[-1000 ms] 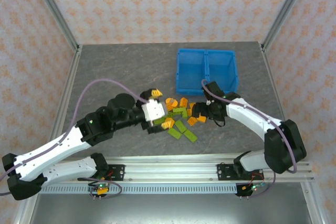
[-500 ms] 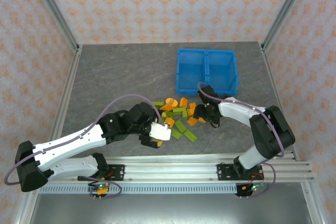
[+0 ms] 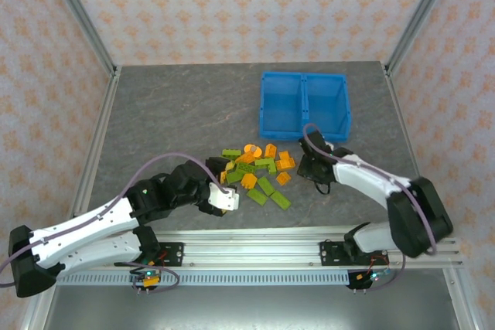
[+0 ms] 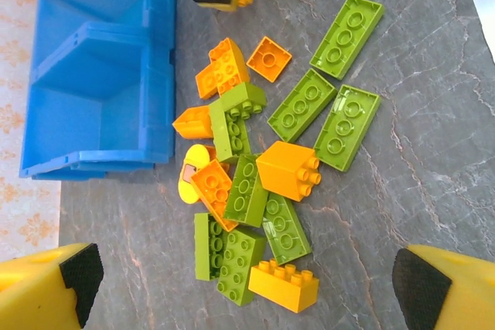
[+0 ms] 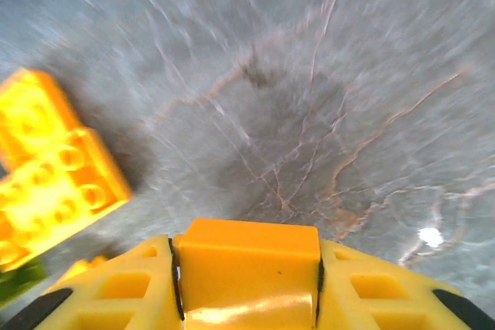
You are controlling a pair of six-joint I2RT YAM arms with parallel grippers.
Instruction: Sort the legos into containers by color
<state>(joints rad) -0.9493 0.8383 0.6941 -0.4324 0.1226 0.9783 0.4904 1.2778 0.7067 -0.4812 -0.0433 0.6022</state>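
Right fingers (image 5: 108,287) pinch an orange brick (image 5: 247,256) near the bin (image 3: 280,130); left fingers (image 4: 46,291) spread wide, the lego pile (image 4: 255,183) ahead between them, just beside that bin.

- Top external: high above and behind the arm bases, facing down and forward over the whole table (image 3: 178,113).
- Left wrist: fairly near, looking down on the legos (image 4: 255,183) and the blue bin (image 4: 100,98); the top view shares both.
- Right wrist: very close to the tabletop and blurred. An orange lego (image 5: 247,260) sits between its fingers (image 5: 124,284). The orange bricks (image 5: 46,168) at left perhaps belong to the same pile.
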